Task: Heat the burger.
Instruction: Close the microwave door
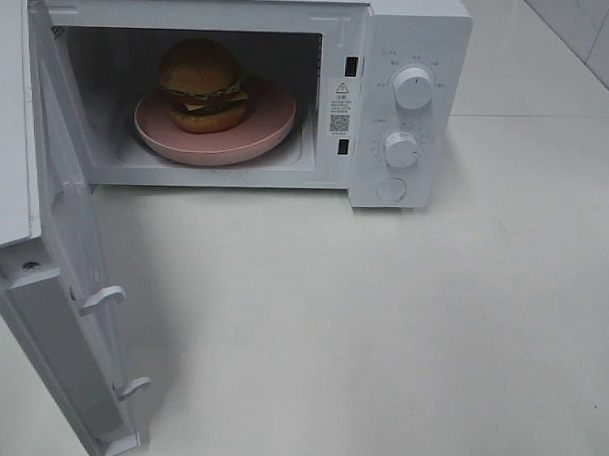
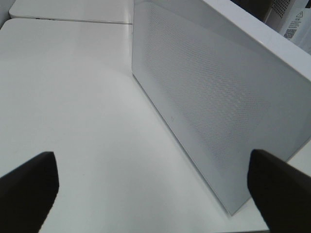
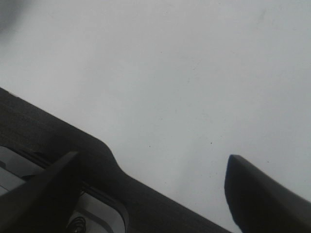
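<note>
White on white here: a boxy white microwave oven stands on a white tabletop. Its white door is swung wide open on the left of the high view, and two white latch hooks jut from the door's edge. Inside the cavity sits the round burger with a glossy golden-brown bun, with lettuce frill, cheese and dark patty showing at its side. It rests on a round pink plate, left of the plate's middle, and the plate lies on the cavity floor. On the control panel right of the cavity there is an upper round white knob and a lower round white knob, with a round white button beneath them.

Over to the left wrist view: the left gripper is spread wide, its black fingers far apart with nothing between them. It hangs over bare tabletop just beside the door's dotted mesh panel.

In the right wrist view, the right gripper is released too, dark fingers parted, nothing gripped, plain white tabletop below. A dark band crosses that view; what it is, I cannot tell.
</note>
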Action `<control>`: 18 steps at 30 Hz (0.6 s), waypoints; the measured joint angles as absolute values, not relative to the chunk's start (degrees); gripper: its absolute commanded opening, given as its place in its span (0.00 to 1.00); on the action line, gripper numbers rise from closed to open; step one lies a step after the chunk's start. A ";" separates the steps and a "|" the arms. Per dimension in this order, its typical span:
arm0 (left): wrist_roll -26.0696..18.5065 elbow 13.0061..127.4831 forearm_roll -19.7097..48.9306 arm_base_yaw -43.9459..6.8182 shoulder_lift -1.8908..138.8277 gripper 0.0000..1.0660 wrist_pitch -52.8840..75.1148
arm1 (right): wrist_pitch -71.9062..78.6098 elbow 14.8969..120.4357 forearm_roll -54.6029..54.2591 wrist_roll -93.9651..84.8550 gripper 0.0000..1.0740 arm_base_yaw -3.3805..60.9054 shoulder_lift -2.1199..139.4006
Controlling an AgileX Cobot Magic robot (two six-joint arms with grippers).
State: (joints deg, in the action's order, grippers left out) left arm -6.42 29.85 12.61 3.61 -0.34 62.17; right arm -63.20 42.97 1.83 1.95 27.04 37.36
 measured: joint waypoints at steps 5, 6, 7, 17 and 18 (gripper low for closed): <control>-6.42 29.85 12.61 3.61 -0.34 0.92 62.17 | -64.17 42.97 4.13 1.95 0.70 24.52 31.17; -6.42 29.85 12.61 3.61 -0.34 0.92 62.17 | -64.40 42.97 5.39 1.83 0.70 21.49 28.48; -6.42 29.85 12.61 3.61 -0.34 0.92 62.17 | -64.40 42.97 5.39 1.83 0.70 21.49 28.48; -6.42 29.85 12.61 3.61 -0.34 0.92 62.17 | -64.11 41.94 8.25 1.60 0.70 12.61 15.41; -6.42 29.85 12.61 3.61 -0.34 0.92 62.17 | -63.54 40.34 8.48 1.60 0.70 11.23 12.38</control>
State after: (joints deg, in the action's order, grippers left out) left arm -6.42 29.85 12.61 3.61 -0.34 62.17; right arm -63.54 40.34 8.48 1.60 11.23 12.38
